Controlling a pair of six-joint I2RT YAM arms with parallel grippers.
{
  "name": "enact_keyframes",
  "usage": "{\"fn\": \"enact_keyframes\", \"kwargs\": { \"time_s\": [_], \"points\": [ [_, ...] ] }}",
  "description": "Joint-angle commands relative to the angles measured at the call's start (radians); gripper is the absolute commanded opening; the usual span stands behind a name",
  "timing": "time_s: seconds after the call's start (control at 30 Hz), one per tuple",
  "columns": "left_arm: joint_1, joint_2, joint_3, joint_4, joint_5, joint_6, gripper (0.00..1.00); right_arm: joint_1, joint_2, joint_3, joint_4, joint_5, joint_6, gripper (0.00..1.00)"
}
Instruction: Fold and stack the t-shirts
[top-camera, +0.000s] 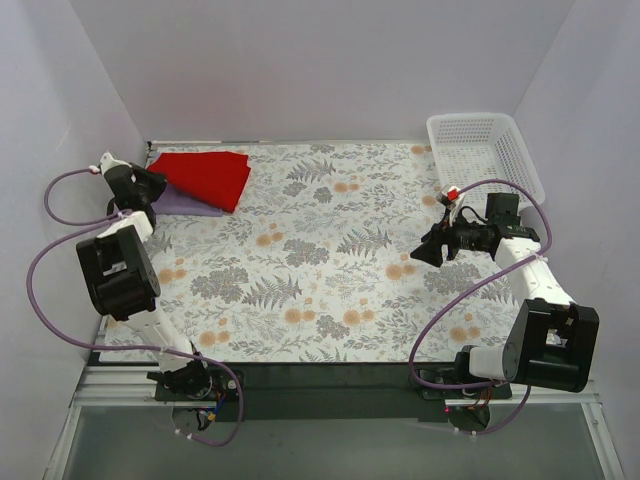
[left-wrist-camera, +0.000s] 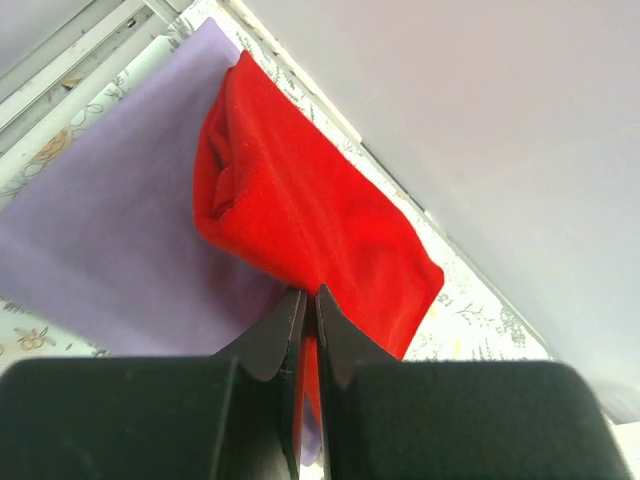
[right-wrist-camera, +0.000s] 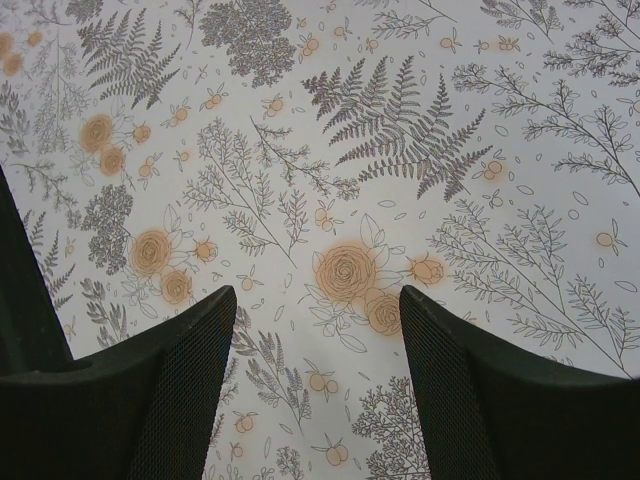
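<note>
A floral-patterned table (top-camera: 330, 260) fills the scene, walled in by plain white panels. At its far right corner stands a white lattice basket (top-camera: 520, 160). In the far left corner lies the red t-shirt (top-camera: 205, 177), folded into a thick, slightly rumpled bundle set at an angle. It rests on top of the lavender t-shirt (top-camera: 185, 203), a flat folded rectangle whose near edge shows from under the red one. The left gripper (top-camera: 150, 185) sits at the left side of this pile. In the left wrist view its claw (left-wrist-camera: 308, 300) is pressed together on a fold of the red cloth, with a strip of red showing between the fingers. The right gripper (top-camera: 425, 250) hovers over bare tablecloth near the basket, its claw (right-wrist-camera: 318, 310) spread and holding nothing.
</note>
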Motion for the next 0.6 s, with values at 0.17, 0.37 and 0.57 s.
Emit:
{"fn": "enact_keyframes", "kwargs": {
  "time_s": [0.17, 0.37, 0.57],
  "points": [
    [0.025, -0.036, -0.131, 0.036, -0.059, 0.014, 0.08, -0.005, -0.009, 0.015, -0.005, -0.025, -0.009, 0.73],
    [0.048, -0.024, -0.098, -0.113, -0.125, 0.020, 0.61, -0.005, -0.009, 0.017, -0.005, -0.028, -0.013, 0.73],
    [0.054, -0.151, -0.150, -0.162, -0.199, 0.040, 0.70, -0.005, -0.009, 0.023, -0.018, -0.030, -0.019, 0.73]
  ]
}}
